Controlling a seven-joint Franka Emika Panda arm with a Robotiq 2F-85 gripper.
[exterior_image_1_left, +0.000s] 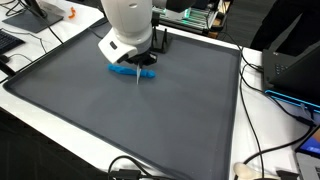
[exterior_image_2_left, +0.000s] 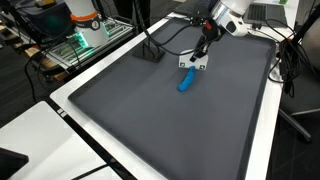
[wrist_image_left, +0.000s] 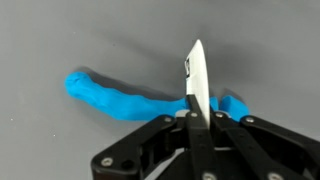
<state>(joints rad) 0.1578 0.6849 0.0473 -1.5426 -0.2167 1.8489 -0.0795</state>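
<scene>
A blue, lumpy, dough-like roll (wrist_image_left: 115, 98) lies on the grey mat (wrist_image_left: 80, 40). It also shows in both exterior views (exterior_image_1_left: 125, 70) (exterior_image_2_left: 186, 83). My gripper (wrist_image_left: 196, 112) is shut on a thin white blade-like piece (wrist_image_left: 196, 75), which stands on edge directly over the roll's right part. In an exterior view the gripper (exterior_image_1_left: 141, 64) sits just above the roll, with the white piece (exterior_image_1_left: 137, 78) pointing down past it. In an exterior view the gripper (exterior_image_2_left: 200, 56) holds the white piece (exterior_image_2_left: 194, 65) just above the roll's far end. Whether the blade touches the roll cannot be told.
The dark mat (exterior_image_1_left: 130, 120) (exterior_image_2_left: 170, 120) covers a white table. A black stand with cables (exterior_image_2_left: 151, 50) (exterior_image_1_left: 160, 42) sits near the mat's far edge. A green-lit robot base stands beyond. Cables (exterior_image_1_left: 262, 120) trail along the mat's side.
</scene>
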